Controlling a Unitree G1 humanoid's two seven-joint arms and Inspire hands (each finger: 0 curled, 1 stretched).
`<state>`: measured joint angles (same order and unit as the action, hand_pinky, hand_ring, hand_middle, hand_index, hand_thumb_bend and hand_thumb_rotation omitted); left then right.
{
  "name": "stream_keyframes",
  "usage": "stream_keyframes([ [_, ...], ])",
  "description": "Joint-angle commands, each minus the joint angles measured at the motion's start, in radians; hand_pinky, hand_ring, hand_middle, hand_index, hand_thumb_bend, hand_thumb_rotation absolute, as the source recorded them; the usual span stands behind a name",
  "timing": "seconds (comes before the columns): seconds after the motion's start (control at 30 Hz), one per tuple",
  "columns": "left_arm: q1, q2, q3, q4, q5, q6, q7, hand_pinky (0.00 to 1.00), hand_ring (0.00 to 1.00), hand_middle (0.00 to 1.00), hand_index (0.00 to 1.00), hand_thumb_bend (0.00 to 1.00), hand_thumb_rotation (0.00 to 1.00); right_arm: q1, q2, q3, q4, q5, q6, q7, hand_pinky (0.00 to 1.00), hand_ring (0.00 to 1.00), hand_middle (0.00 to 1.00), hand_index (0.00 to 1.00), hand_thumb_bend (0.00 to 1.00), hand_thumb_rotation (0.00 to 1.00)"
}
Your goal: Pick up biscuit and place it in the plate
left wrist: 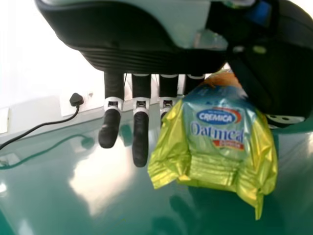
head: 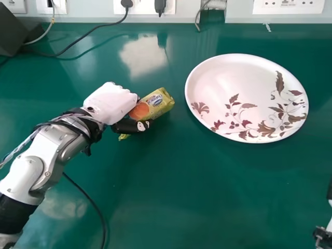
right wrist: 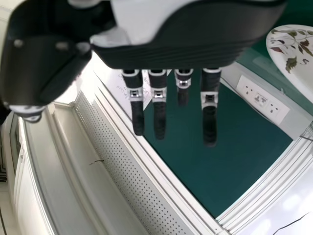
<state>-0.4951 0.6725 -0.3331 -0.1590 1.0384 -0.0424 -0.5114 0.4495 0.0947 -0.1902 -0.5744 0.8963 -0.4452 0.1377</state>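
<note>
While the right hand (head: pixel 323 238) sat at the bottom right corner of the head view, its fingers were straight and a little apart, holding nothing. A black cable (head: pixel 98 212) curved over the green table (head: pixel 197 202) toward the near edge of the view, beside the left arm (head: pixel 44 171), which came in from the left side.

Farther on, the left hand (head: pixel 110 102) had the yellow-green biscuit packet (head: pixel 155 105) pinched between thumb and fingers, with other fingers hanging straight beside it. The packet lay aslant, one end toward the plate and the other poking out past the thumb. Whether its underside touched the table could not be told.

To the right of the packet, and apart from it, was the white plate (head: pixel 228 78), brown leaves and flowers along its near and right parts. Beyond, a black cable (head: pixel 78 40) ran from a plug (head: pixel 126 3) at the wall toward a dark box (head: pixel 13 32) at far left, and white sockets (head: pixel 288 6) lined the wall.
</note>
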Motion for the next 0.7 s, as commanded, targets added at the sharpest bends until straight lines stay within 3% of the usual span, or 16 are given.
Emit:
stream_keyframes([
  [0.0,-0.007,0.012,0.027,-0.024,-0.007,0.005,-0.007,0.21,0.39,0.48,0.51,0.51,0.00,-0.003,0.051,-0.006,0.006,0.015,-0.010,0.009,0.50,0.70,0.73,0.76,0.93,0.18],
  [0.67,-0.021,0.016,0.094,-0.104,-0.072,-0.006,-0.043,0.21,0.40,0.48,0.52,0.51,0.00,-0.020,0.049,-0.011,0.020,-0.001,-0.020,0.006,0.53,0.70,0.72,0.74,0.90,0.19],
])
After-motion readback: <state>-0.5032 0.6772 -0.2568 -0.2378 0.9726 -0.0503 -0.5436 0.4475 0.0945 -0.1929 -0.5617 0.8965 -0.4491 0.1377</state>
